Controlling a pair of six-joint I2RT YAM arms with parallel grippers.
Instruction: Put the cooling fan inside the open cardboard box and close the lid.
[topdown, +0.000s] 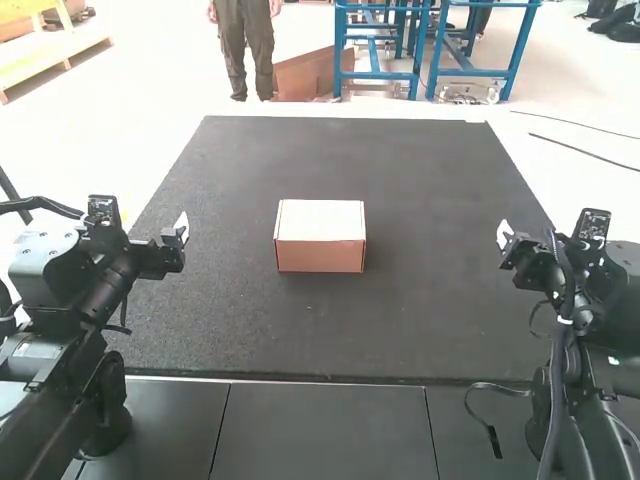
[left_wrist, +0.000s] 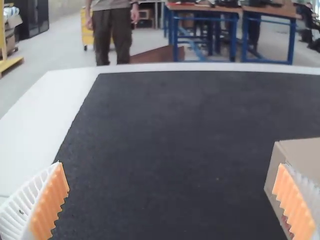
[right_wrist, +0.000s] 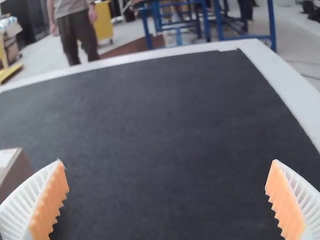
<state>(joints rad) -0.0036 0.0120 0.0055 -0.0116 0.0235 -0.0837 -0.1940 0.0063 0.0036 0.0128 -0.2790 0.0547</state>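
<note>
Left fingers: white, ribbed and orange-padded, they stood wide apart at the lower corners of the left wrist view, with bare mat between them; the one at lower right overlapped a corner of the box.
Right fingers: of the same make, they were spread just as wide at the lower corners of the right wrist view, and a box corner showed at the lower left edge.
Left gripper: it hung at the left of the high view, over the mat's left edge, pointing toward the middle and well apart from the box.
Right gripper: it hung at the right of the high view, over the mat's right edge, also well apart from the box.
Panels: dark, they lay along the bottom of the high view, between the arm bases.
Box: brown cardboard with its lid shut flat, it sat at the mat's centre, between the grippers and touching neither.
Table: white, it showed around the mat at the left, right and top.
</note>
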